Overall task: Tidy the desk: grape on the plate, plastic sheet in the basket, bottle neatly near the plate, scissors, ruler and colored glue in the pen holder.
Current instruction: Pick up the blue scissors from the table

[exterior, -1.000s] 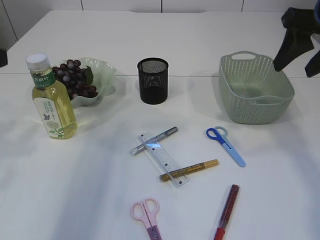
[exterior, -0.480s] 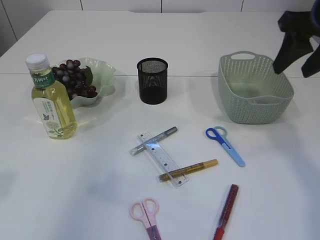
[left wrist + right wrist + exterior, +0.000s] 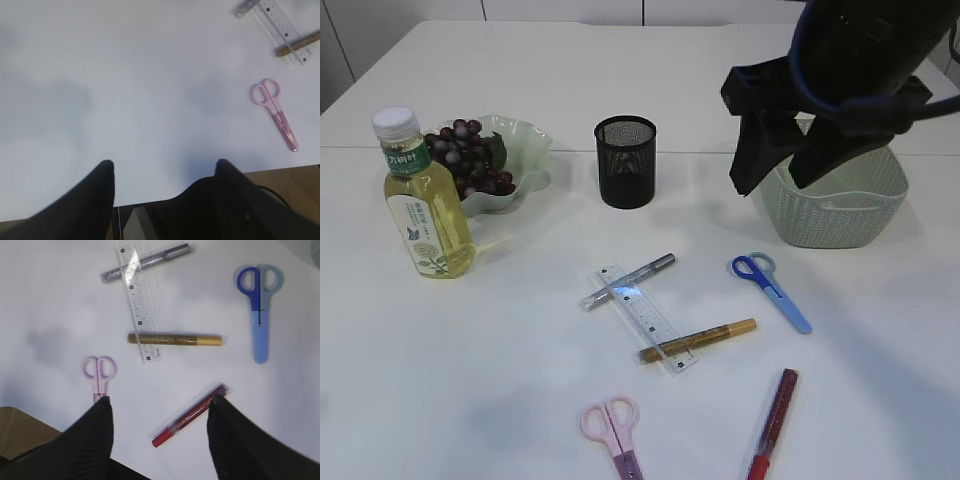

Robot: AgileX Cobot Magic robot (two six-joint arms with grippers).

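Note:
Grapes (image 3: 470, 160) fill the pale green plate (image 3: 532, 150), with the yellow bottle (image 3: 423, 205) upright beside it. The black mesh pen holder (image 3: 626, 160) stands mid-table. In front lie the clear ruler (image 3: 647, 318), silver glue (image 3: 630, 281), gold glue (image 3: 698, 340), red glue (image 3: 774, 420), blue scissors (image 3: 772, 290) and pink scissors (image 3: 613, 430). My right gripper (image 3: 770, 185) hangs open high over them; the red glue (image 3: 190, 416) shows far below its empty gap (image 3: 160, 401). A pale glossy sheet, seemingly the plastic sheet (image 3: 832, 200), lies in the basket (image 3: 840, 225). My left gripper (image 3: 165, 164) is open over bare table.
The table's near edge runs just behind my left gripper's fingers (image 3: 107, 172), with the pink scissors (image 3: 275, 112) and the ruler (image 3: 282, 27) off to its right. My right arm covers the basket's upper rim in the exterior view.
My right arm has swung from the far right corner leftward and forward, now in front of the basket. Its jaws have narrowed slightly. Nothing on the table has moved.

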